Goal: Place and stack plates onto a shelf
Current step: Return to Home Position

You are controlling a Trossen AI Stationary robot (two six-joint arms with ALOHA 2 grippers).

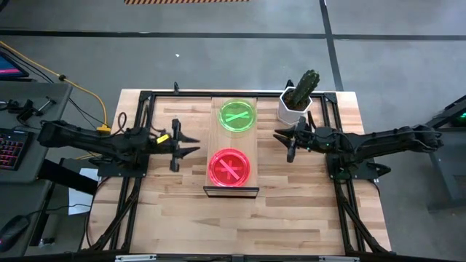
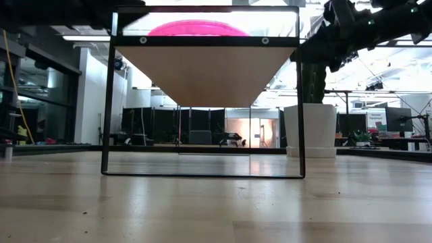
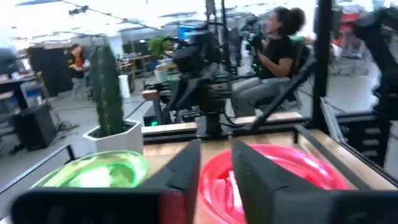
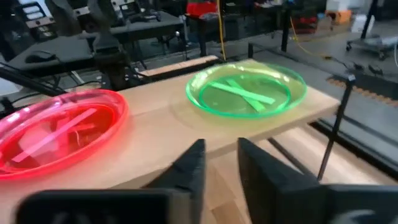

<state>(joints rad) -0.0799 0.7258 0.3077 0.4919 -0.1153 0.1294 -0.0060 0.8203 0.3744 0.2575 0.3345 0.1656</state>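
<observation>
The shelf [image 1: 218,140] is a long light-wood board on a dark frame at the table's middle. A neon green plate [image 1: 238,116] lies on its far half and a pink-red plate [image 1: 231,167] on its near half; I cannot tell whether either is one plate or a stack. My left gripper [image 1: 195,145] hovers level just left of the shelf, open by a narrow gap [image 3: 216,163], with nothing between its fingers. My right gripper [image 1: 282,143] hovers just right of the shelf, also narrowly open [image 4: 221,158] and empty, pointing at the board between the two plates.
A white pot with a cactus [image 1: 296,100] stands at the far right, close behind my right gripper. Dark frame rails [image 1: 138,124] run along both table sides. A person [image 3: 273,56] sits beyond the table's right side. Bare wood lies in front of the shelf [image 1: 233,218].
</observation>
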